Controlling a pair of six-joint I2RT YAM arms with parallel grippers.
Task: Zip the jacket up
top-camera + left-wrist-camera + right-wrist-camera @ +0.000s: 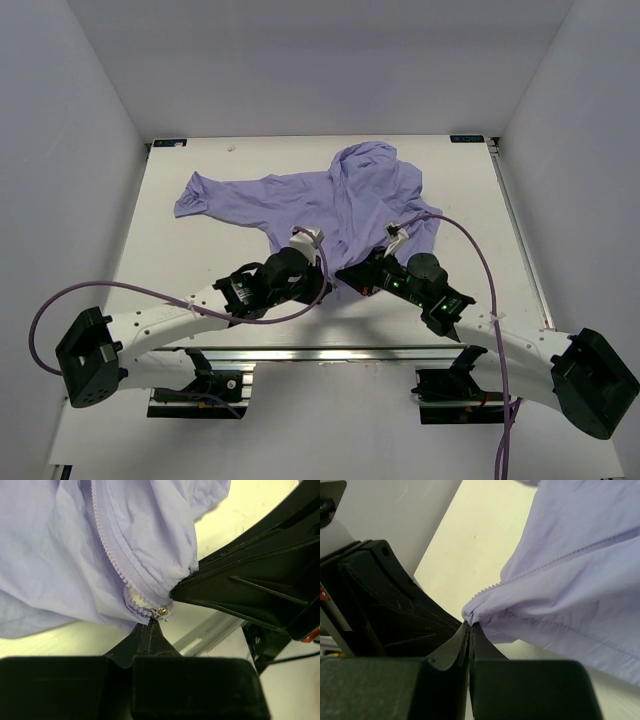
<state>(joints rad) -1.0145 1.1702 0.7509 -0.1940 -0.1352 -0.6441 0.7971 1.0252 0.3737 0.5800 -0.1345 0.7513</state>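
The lavender jacket (350,200) lies wrinkled on the white table (200,260), hood at the back and one sleeve stretched out to the left. Both grippers meet at its near bottom edge. My left gripper (327,284) is shut, its tips (152,622) pinching the jacket's edge right beside the small metal zipper slider (162,612) at the lower end of the zipper teeth (112,550). My right gripper (346,273) is shut on the jacket's bottom hem corner (476,611), its tips (470,625) right beside the left gripper. The right gripper's black body (250,580) fills the right of the left wrist view.
An aluminium rail (330,352) runs along the table's near edge, also seen in the left wrist view (210,630). White walls enclose the table on three sides. Purple cables (480,260) loop from both arms.
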